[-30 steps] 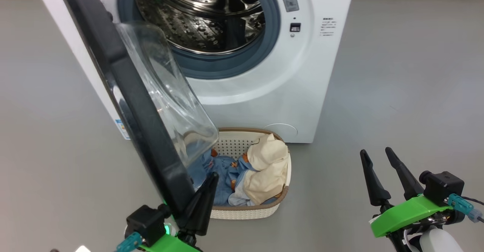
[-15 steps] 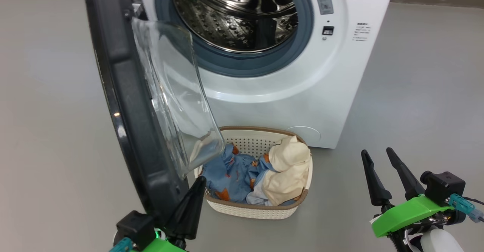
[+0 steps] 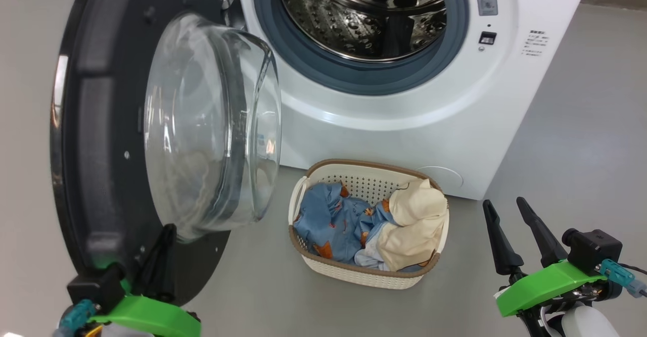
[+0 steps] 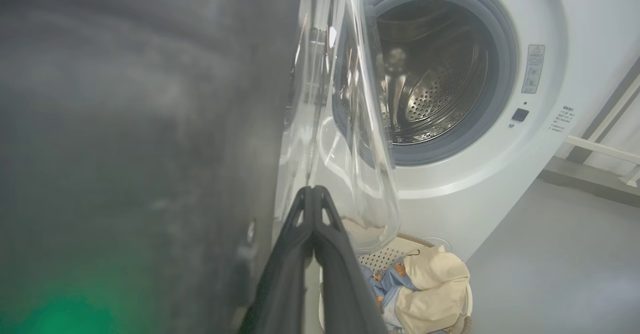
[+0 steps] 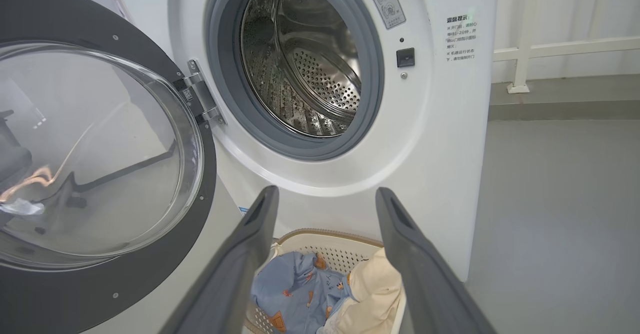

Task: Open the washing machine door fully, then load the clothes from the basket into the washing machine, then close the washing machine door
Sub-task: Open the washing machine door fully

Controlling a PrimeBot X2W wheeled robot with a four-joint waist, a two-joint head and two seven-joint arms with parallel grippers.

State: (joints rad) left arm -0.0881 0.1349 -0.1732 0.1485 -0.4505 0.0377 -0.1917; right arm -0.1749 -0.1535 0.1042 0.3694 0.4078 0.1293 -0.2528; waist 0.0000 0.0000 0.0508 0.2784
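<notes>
The washer and basket are looked down on from the head. The door is seen very closely from the left wrist; drum and basket are shared with the farther right wrist view.

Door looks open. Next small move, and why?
Probably keep pushing the door further open with the left gripper, while the right gripper waits. The washing machine door is still swinging open, clear of the empty drum, and the basket sits just below the opening. The left gripper is shut at the door's lower rim, so it is well placed to push.
</notes>
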